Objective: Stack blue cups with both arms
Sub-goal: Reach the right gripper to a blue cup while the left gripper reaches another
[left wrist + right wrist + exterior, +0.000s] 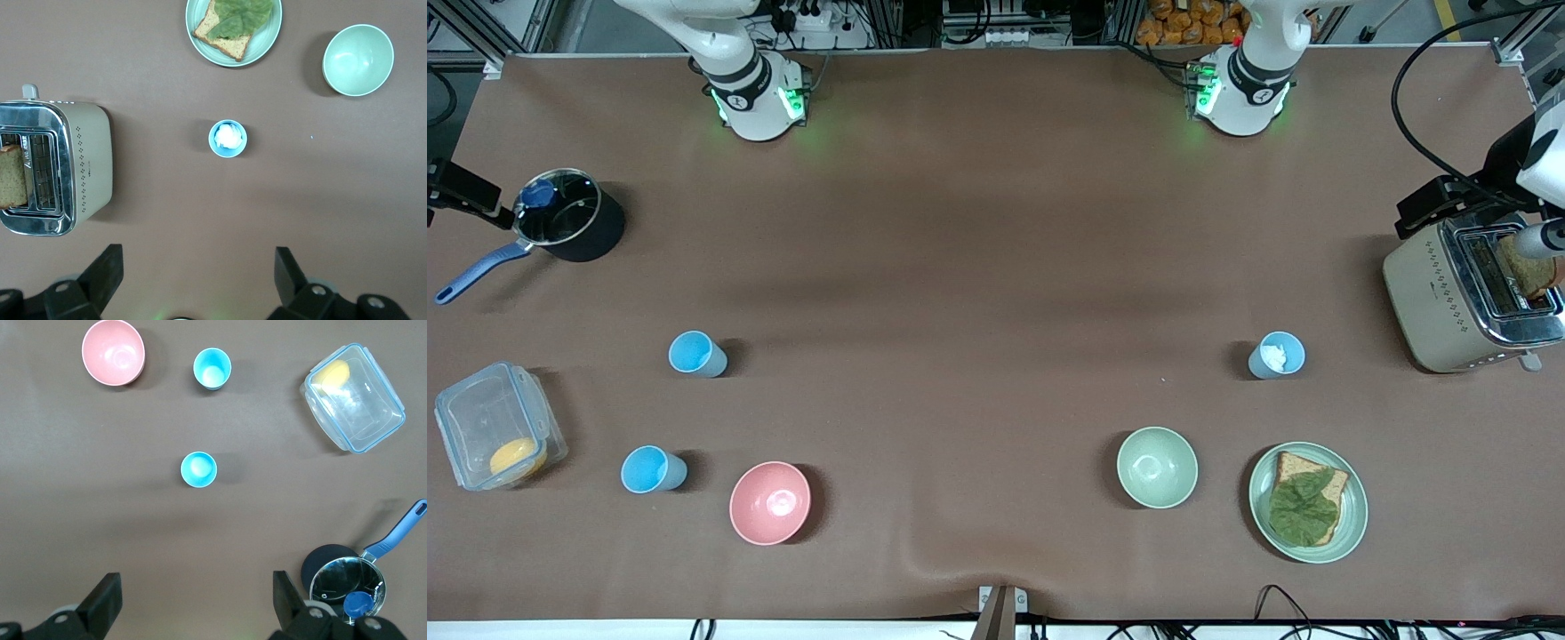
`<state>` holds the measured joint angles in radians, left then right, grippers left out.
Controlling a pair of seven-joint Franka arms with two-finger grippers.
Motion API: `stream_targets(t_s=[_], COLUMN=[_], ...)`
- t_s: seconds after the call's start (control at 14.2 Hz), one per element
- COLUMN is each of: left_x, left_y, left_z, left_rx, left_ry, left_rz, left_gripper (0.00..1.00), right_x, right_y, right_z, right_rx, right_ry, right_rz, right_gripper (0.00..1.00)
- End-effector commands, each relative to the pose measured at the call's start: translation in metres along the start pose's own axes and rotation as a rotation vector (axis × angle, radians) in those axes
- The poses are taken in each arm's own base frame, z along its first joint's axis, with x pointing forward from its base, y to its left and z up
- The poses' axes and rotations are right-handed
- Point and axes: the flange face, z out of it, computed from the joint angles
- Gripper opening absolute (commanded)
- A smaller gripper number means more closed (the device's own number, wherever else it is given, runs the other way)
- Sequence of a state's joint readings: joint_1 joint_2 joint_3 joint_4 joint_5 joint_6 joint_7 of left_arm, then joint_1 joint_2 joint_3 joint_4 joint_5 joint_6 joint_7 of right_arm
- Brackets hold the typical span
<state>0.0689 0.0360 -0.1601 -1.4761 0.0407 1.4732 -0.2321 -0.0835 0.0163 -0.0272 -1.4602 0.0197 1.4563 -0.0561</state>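
Blue cups all apart on brown surface [978, 267]: two [696, 354] [652, 469] toward right arm's end, near pink bowl [770, 502]; third [1277, 356], something white inside, near toaster [1467, 293]. Left gripper [197, 283] and right gripper [197, 603] held high over surface, fingers spread, empty.

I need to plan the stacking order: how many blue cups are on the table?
3. Two sit toward the right arm's end: one farther from the front camera, one beside the pink bowl. The third, holding something white, stands near the toaster.
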Motion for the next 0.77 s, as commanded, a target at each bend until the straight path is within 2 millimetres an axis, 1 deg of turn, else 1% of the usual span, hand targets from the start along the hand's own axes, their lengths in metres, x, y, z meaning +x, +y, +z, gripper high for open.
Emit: stream_targets(t_s=[0.0,0.07,0.14,0.21,0.28,0.42,0.49,0.56,0.63,0.7], left_x=[-0.006,-0.006,-0.003,-0.001,0.005,0.023,0.029,0.032,0.032,0.032], left_y=[-0.001,-0.002,0.001,0.006,0.013,0.017,0.019,0.021,0.022,0.022], left_z=[-0.005,-0.004,0.001,0.012,0.032,0.08,0.106,0.132,0.165,0.192], left_rx=[-0.007,-0.004,0.003,0.007,0.009,0.01,0.007,0.004,0.002,0.004], left_ry=[-0.003,-0.004,-0.011,-0.032,-0.072,-0.11,-0.108,-0.096,-0.087,-0.072], left_rz=[0.02,0.017,0.024,0.033,0.046,0.05,0.05,0.051,0.053,0.056], left_gripper=[1.0,1.0,1.0,1.0,1.0,1.0,1.0,1.0,1.0,1.0], right_x=[0.0,0.0,0.001,0.0,0.0,0.006,0.011,0.025,0.029,0.029], right_y=[-0.001,-0.001,-0.001,-0.001,0.0,-0.001,0.002,0.001,-0.001,0.002], right_z=[-0.002,-0.003,-0.002,-0.001,-0.001,0.009,0.017,0.038,0.047,0.053], right_rx=[0.009,0.008,0.008,0.008,0.006,-0.005,0.0,0.002,0.002,0.006], right_ry=[0.005,0.007,0.005,0.002,0.002,-0.017,-0.03,-0.068,-0.089,-0.108], right_rz=[0.001,0.0,0.0,0.0,0.001,-0.002,0.003,0.0,-0.001,0.004], right_gripper=[1.0,1.0,1.0,1.0,1.0,1.0,1.0,1.0,1.0,1.0])
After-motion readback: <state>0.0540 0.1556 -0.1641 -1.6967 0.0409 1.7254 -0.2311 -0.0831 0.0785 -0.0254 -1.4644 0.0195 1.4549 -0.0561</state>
